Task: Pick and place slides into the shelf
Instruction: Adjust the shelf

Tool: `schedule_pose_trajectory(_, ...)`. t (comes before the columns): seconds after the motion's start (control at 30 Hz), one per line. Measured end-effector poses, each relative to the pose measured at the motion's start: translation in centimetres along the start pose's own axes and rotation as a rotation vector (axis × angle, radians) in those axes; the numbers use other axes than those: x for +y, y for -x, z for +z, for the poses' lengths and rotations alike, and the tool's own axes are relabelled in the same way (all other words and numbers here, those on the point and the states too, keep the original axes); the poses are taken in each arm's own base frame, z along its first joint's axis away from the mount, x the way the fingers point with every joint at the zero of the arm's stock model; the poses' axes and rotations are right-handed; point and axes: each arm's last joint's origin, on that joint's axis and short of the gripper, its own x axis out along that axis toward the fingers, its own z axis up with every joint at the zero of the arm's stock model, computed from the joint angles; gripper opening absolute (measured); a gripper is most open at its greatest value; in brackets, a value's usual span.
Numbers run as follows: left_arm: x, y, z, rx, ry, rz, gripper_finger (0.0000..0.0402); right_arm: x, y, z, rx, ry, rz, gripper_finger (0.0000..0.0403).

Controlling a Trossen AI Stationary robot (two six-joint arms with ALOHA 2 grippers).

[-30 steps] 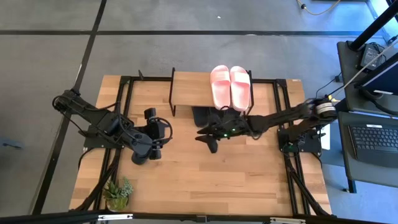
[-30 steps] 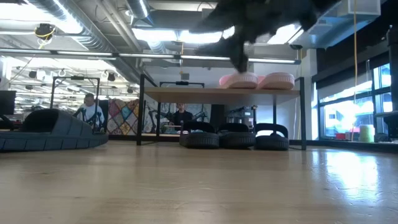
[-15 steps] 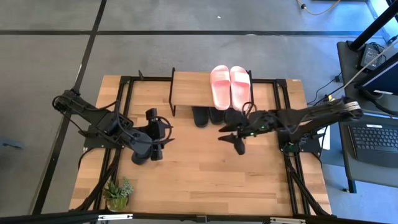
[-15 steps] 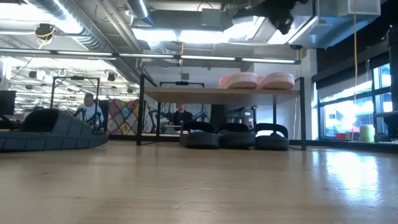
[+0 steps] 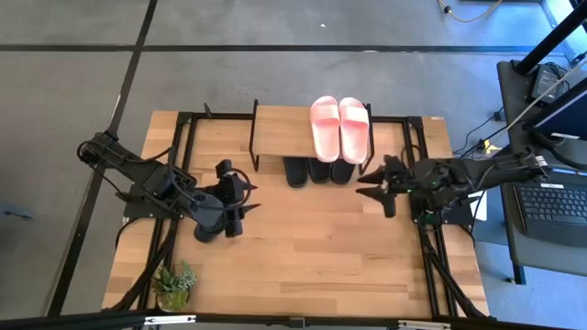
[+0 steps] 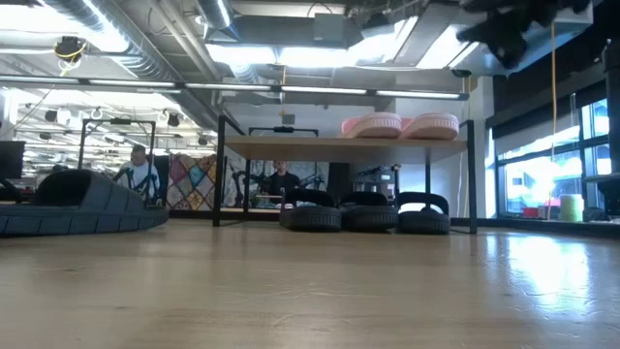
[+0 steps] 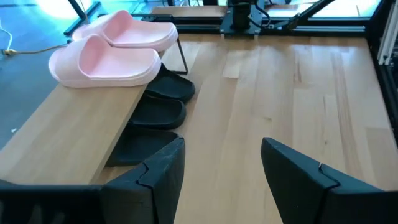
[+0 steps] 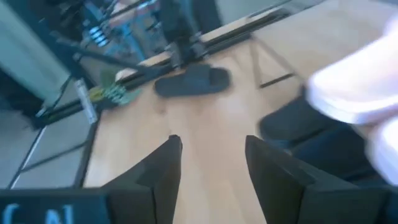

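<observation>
Nearest the front edge of the table, down at about 7 o'clock in the overhead shot, there's a little potted plant. Going further in, the left gripper sits around 9 o'clock of the table's middle, fingers spread apart with nothing between them, just bare wood under it. One black slide lies on the table right by that arm, partly hidden under it, so I can't say if they're touching.

Over at roughly 3 o'clock the right gripper hangs above the table just beside the shelf's right-hand legs, fingers also parted and empty.

Further back is the shelf, at about 12 o'clock. Three black slides are tucked in a row underneath its board on the right half, side by side. The pale pink pair sits on top of the board at its right end, the two touching each other.

From the table-level camera, way off behind the shelf, there's a person in the room.
</observation>
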Motion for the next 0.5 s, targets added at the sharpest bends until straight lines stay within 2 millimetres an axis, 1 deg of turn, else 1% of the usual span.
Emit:
schedule_pose_trajectory(0.1,0.1,-0.1,0.1,-0.015,0.008,0.020,0.0203,-1.1,1.2,-1.0,-0.066,-0.042,-0.058,0.0179)
schedule_pose_trajectory(0.2,0.4,-0.2,0.2,-0.026,0.013,0.059,0.0203,-1.9,2.3,-1.5,-0.159,-0.066,-0.128,0.0179)
schedule_pose_trajectory(0.3,0.7,-0.4,0.3,-0.028,0.021,0.083,0.0203,-3.0,3.5,-1.9,-0.260,-0.082,-0.285,0.0179)
schedule_pose_trajectory(0.4,1.2,-0.7,0.5,-0.027,0.033,0.107,0.0203,-4.0,4.6,-2.1,-0.364,-0.134,-0.487,0.0179)
schedule_pose_trajectory(0.5,1.7,-1.0,0.6,-0.021,0.042,0.132,0.0203,-4.7,5.3,-2.3,-0.431,-0.170,-0.633,0.0179)
